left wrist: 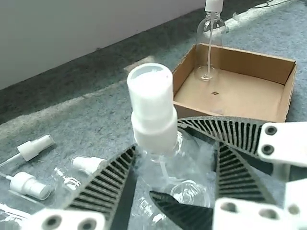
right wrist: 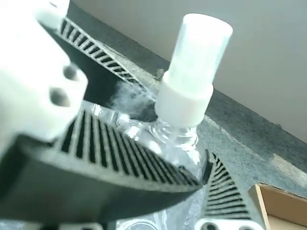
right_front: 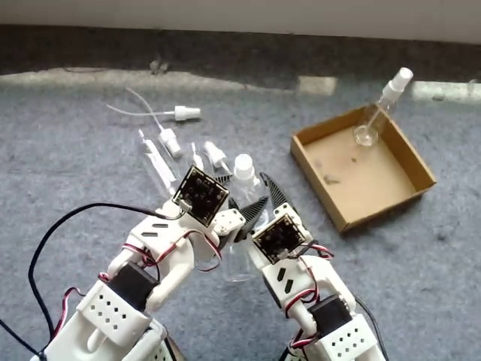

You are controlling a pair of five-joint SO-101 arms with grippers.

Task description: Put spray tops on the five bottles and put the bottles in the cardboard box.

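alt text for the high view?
The left gripper and right gripper flank a capped clear bottle at centre. Right of them, a cardboard box holds a second bottle standing at its far corner; loose spray tops lie left on carpet.

Grey carpeted table — cardboard box at right, loose spray tops and clear bottles lying left, black cable near edge

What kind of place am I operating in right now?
Probably an indoor robot test bench: a table under a grey felt-like cover, a plain wall close behind, and a cardboard box with loose spray tops laid out.
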